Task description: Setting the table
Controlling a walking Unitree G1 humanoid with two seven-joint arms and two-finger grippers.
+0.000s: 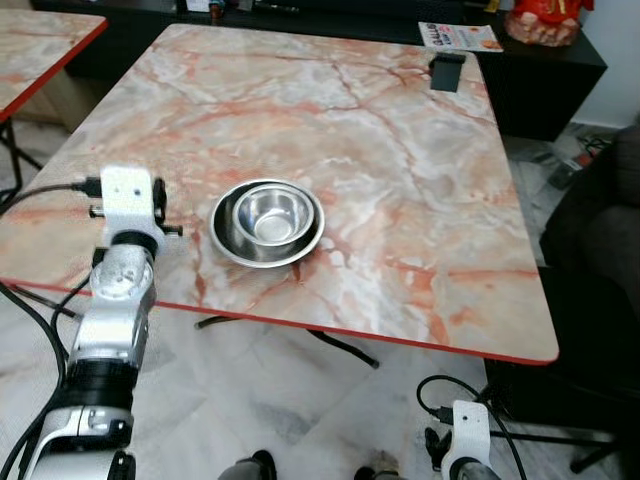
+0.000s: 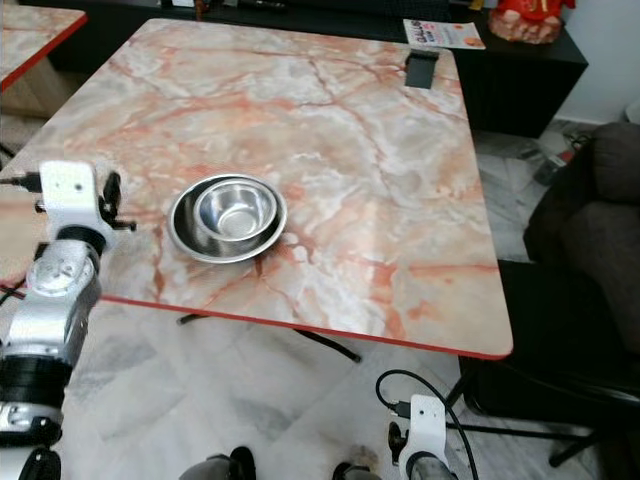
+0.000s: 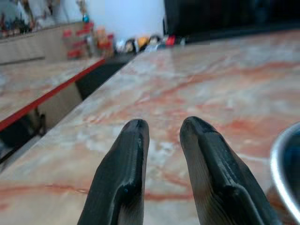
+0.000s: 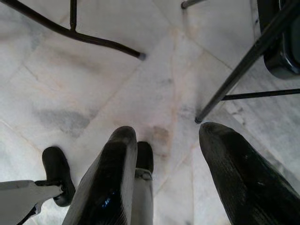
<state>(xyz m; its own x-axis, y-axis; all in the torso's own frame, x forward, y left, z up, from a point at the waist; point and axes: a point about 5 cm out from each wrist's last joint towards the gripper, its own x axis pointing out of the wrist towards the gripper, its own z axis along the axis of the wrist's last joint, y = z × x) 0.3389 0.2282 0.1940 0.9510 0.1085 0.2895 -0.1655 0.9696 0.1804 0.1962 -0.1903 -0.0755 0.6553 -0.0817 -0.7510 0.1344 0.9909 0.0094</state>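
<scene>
A small steel bowl (image 1: 268,215) sits nested inside a wider steel dish (image 1: 235,245) near the front left of the marble table (image 1: 400,180). My left arm (image 1: 128,215) is raised at the table's front left edge, just left of the dish. In the left wrist view my left gripper (image 3: 165,124) hovers low over the tabletop, open by a narrow gap with nothing between the fingers, and the dish rim (image 3: 281,164) lies beside it. My right gripper (image 4: 164,133) hangs open and empty over the floor, below the table's front right corner.
A black block (image 1: 447,72) stands at the table's far right edge, by a leaflet (image 1: 458,37) on the dark cabinet behind. A second marble table (image 1: 40,40) is at far left. A dark sofa (image 1: 600,230) is on the right. Cables (image 1: 450,395) and table legs (image 4: 93,42) cross the floor.
</scene>
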